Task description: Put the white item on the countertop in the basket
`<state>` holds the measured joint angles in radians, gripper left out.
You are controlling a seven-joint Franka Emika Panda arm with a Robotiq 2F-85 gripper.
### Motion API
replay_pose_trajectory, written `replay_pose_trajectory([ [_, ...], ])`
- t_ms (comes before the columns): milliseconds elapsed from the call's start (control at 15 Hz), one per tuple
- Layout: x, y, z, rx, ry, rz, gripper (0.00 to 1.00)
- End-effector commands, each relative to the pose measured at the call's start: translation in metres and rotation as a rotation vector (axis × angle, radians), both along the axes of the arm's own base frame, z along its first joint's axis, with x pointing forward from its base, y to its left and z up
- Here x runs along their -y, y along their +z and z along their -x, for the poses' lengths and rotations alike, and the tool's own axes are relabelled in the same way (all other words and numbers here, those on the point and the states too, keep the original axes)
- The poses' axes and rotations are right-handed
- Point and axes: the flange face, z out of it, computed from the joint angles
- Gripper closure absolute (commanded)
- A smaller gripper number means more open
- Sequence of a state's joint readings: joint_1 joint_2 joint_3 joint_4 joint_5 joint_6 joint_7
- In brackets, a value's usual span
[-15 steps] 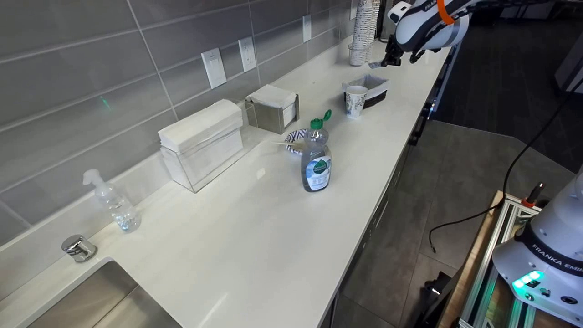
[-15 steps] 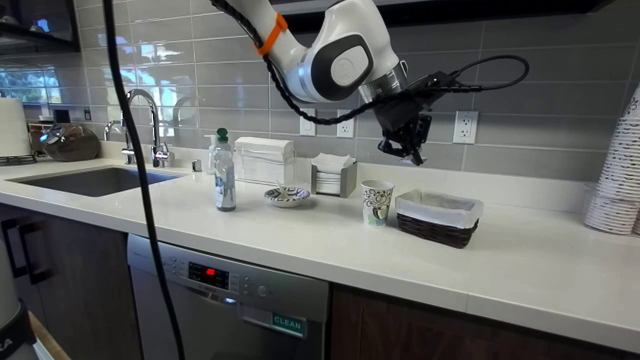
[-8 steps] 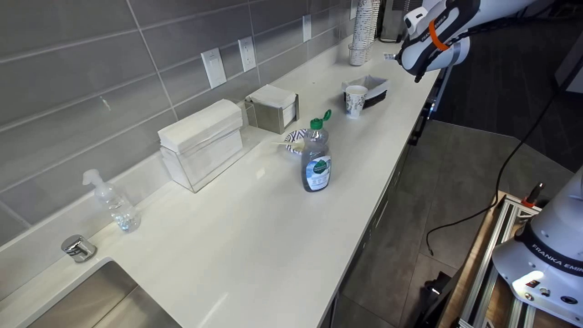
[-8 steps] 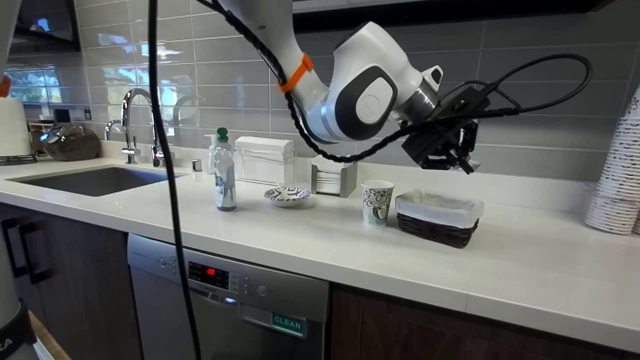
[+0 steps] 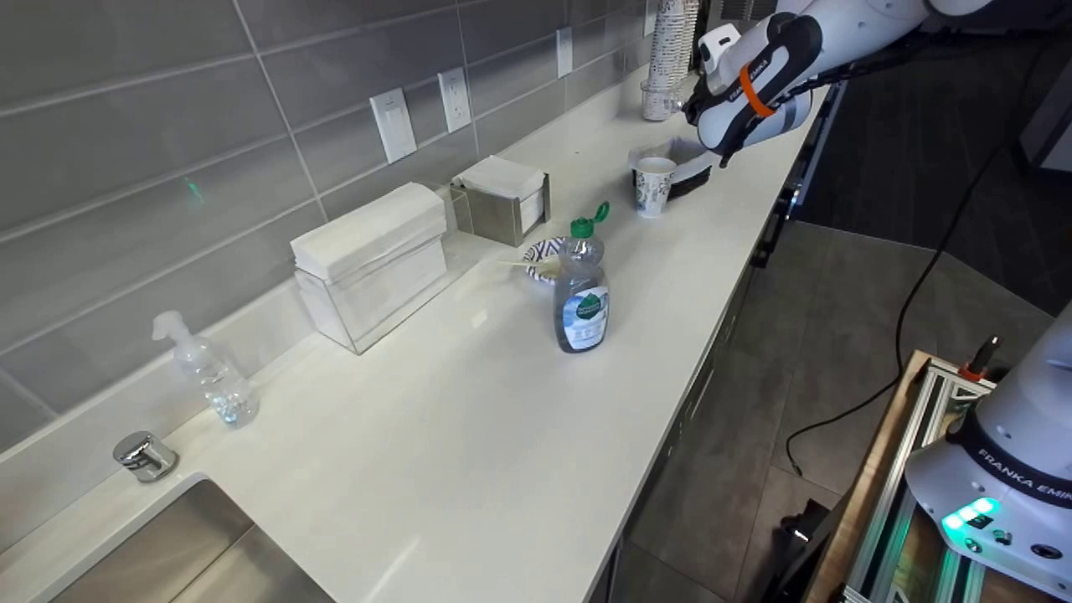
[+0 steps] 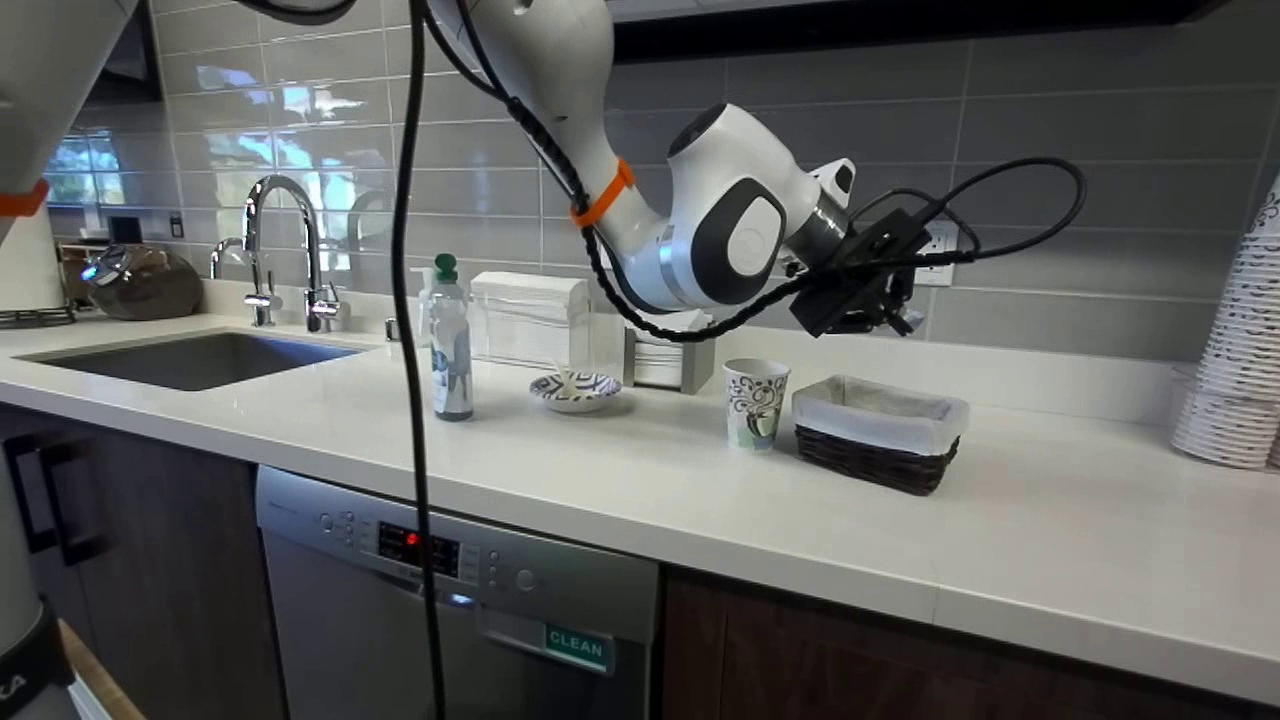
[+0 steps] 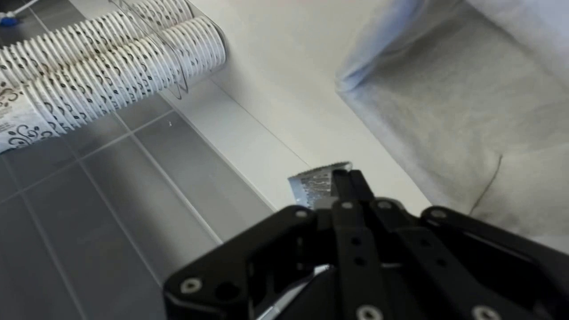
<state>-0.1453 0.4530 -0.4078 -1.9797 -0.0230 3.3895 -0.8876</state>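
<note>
The white item appears to be a small flat packet, whitish with silver and blue, in the wrist view (image 7: 306,186). My gripper (image 7: 350,181) has its fingertips closed together on one end of it, and the packet sticks out to the left. The basket is dark woven with a white liner. It shows in both exterior views (image 5: 692,182) (image 6: 870,460), and its liner fills the right of the wrist view (image 7: 480,115). In an exterior view the gripper (image 6: 893,318) hangs above the basket's back part, toward the wall. In the wrist view the packet lies beside the liner's edge, over the counter.
A patterned paper cup (image 6: 755,405) stands right beside the basket. Tall cup stacks (image 7: 111,66) stand near the wall. A patterned bowl (image 6: 575,392), a metal napkin holder (image 6: 697,362), a paper towel stack (image 6: 530,320) and a soap bottle (image 6: 451,365) stand farther along.
In an exterior view the gripper has moved right and lower over the basket, then slightly back left. The packet stays held. The basket and cup have not moved.
</note>
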Motion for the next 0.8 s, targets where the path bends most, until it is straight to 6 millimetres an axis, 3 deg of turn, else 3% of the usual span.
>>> replay_pose_trajectory([
  [0, 0.002, -0.007, -0.015, -0.034, -0.02, -0.041, 0.72],
  [333, 0.003, 0.015, -0.014, -0.08, -0.04, -0.081, 0.38],
  [600, -0.074, 0.062, -0.021, -0.164, 0.098, -0.219, 0.07],
  [733, -0.115, 0.089, -0.022, -0.191, 0.184, -0.29, 0.0],
])
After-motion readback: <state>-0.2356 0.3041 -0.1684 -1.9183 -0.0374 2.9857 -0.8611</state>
